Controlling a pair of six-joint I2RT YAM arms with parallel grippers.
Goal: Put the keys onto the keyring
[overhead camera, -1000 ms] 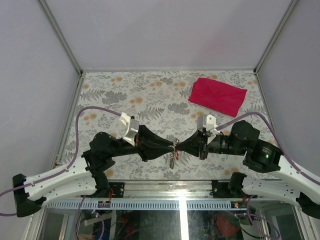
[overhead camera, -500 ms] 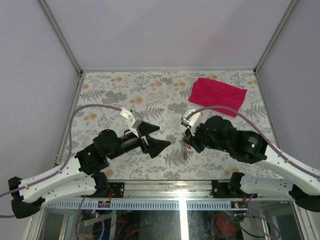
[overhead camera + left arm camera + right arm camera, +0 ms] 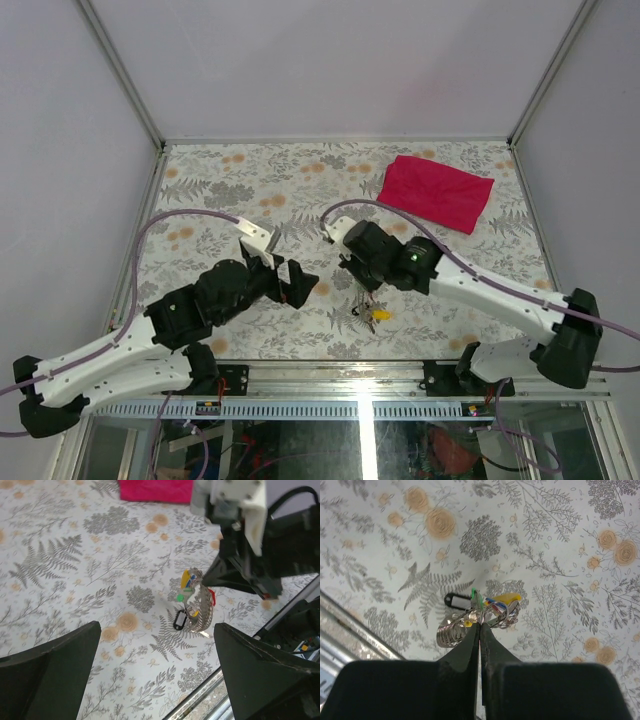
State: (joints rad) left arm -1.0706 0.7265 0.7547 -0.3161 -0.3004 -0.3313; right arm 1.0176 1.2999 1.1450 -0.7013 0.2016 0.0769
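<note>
Bright, even, diffuse light fills all three views; the white walls [image 3: 330,60] in the upper part of the top view wash out pale. Shadows on the table [image 3: 200,200] are soft and faint. In the wrist views the keyring [image 3: 490,612] glints at centre, while the black left fingers [image 3: 50,675] and right fingers [image 3: 455,680] along the lower edges are dark, soft-edged masses.

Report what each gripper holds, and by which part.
Right gripper is shut on the keyring, pinching its silvery metal coil. Left gripper is open and holds nothing.
</note>
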